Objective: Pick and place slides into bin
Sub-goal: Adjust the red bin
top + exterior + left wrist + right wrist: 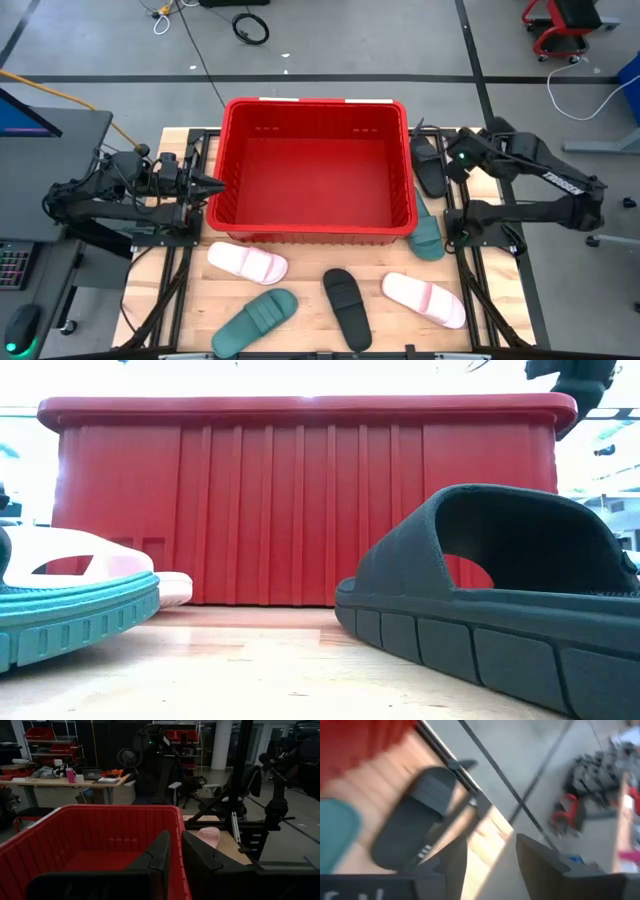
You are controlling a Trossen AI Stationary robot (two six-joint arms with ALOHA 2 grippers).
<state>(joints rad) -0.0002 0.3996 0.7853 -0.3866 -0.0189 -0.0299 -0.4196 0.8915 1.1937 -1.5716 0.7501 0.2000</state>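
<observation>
The red bin [316,170] stands at the middle of the table and holds no slide. My right gripper [492,865] is open and hovers [449,163] over a black slide [430,165] that lies flat on its sole right of the bin. It touches nothing. A dark green slide [427,236] lies by the bin's near right corner. My left gripper [216,185] is shut by the bin's left rim, above rim height in the left wrist view [176,865], and holds nothing. Two pink slides [247,263] [424,298], a green one [255,318] and a black one [346,305] lie in front of the bin.
The table's metal frame rails [170,280] run along both sides of the wooden top. In the low view the black slide [500,590] and the green slide [70,610] stand close in front of the bin's near wall [300,500]. Bare wood shows between the front slides.
</observation>
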